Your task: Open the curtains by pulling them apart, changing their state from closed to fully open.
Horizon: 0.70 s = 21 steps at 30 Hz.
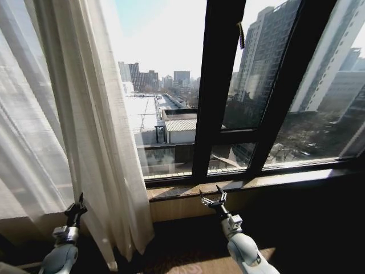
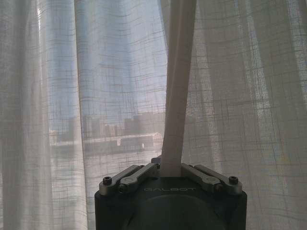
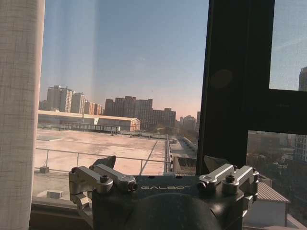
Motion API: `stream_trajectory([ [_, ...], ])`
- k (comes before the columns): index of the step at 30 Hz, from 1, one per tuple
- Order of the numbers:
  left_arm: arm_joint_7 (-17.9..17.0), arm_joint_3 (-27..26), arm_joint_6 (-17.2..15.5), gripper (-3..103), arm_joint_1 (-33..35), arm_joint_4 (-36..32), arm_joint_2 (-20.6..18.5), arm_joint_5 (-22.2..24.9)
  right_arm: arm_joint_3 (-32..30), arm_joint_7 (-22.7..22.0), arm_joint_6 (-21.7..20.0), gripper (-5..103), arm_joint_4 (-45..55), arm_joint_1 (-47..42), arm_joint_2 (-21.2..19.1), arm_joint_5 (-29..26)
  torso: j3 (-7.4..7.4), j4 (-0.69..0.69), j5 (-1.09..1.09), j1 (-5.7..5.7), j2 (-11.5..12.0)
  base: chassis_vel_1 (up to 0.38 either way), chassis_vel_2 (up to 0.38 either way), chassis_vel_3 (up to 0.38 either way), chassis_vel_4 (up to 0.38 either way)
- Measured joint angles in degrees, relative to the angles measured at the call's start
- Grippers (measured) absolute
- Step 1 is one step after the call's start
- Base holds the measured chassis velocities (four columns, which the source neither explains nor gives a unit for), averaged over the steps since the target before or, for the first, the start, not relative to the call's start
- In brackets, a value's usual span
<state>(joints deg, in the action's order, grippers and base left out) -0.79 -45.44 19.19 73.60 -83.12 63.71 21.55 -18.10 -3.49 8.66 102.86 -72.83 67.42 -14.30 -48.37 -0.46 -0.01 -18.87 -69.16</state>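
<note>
The sheer white curtains (image 1: 85, 114) hang bunched at the left of the window, reaching down to the floor. My left gripper (image 1: 78, 204) is low against the fabric. In the left wrist view it (image 2: 171, 167) is shut on a narrow vertical fold of the curtain (image 2: 178, 91), with more pleated sheer cloth (image 2: 96, 96) behind it. My right gripper (image 1: 212, 198) is open in front of the window sill, to the right of the curtain's edge, with nothing between its fingers (image 3: 106, 162). The curtain's edge (image 3: 19, 120) shows beside it in the right wrist view.
A dark window mullion (image 1: 219, 85) and a second slanted frame bar (image 1: 291, 80) stand ahead of the right arm. The wooden sill (image 1: 251, 184) runs below the uncovered glass. A window handle (image 1: 241, 34) hangs on the mullion. City buildings lie outside.
</note>
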Motion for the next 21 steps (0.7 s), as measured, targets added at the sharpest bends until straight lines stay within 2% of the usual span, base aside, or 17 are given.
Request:
stream_trajectory([
  [5, 0.0, -0.1, 0.0, 0, 0.1, 0.0, 0.0, 0.0, 0.0, 0.0, 0.0, 100, 0.0, 0.0, 0.0, 0.0, 0.0, 0.02, -0.04, 0.0, 0.0, 0.15, 0.121, -0.122, -0.16],
  [9, 0.0, -0.1, 0.0, 0, 0.3, 0.0, 0.0, 0.0, 0.0, 0.0, 0.0, 100, 0.0, 0.0, 0.0, 0.0, -0.01, 0.01, -0.04, 0.0, 0.0, 0.0, 0.0, 0.0, 0.0],
  [11, 0.0, -0.3, -0.1, 0, 0.4, 0.0, 0.0, 0.1, 0.0, 0.0, 0.0, 100, 0.0, 0.0, 0.0, 0.0, -0.01, 0.0, 0.04, -0.01, 0.0, -0.04, -0.051, 0.042, 0.039],
  [21, -1.0, 0.0, -0.7, 0, 1.0, -2.6, 1.3, 0.0, 0.0, 0.0, 0.0, 100, 0.0, 0.0, 0.0, 0.0, -0.01, 0.01, -0.04, 0.0, 0.0, -0.014, -0.022, 0.024, 0.015],
])
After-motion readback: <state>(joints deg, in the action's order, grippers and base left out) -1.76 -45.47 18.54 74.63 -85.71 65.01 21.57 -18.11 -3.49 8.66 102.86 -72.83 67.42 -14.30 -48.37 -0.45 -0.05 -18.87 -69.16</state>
